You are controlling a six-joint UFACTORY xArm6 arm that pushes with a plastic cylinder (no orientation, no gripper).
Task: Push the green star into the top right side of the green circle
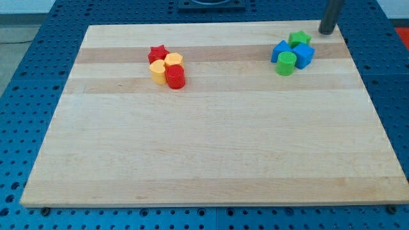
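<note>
Up near the board's top right corner: my tip, a bare dark rod end with no jaws, gripping nothing, resting just right of and slightly above the green star, apart from it by a small gap. Green star sitting at the top of a tight cluster, touching a blue block at lower left and a blue cube just below. Green circle at the cluster's bottom, against both blues, star above and to its right. Toward the top edge, left of centre: red star, two yellow blocks, red cylinder, all bunched together. Counted: two green, two blue, two red, two yellow; eight blocks, no containers.
</note>
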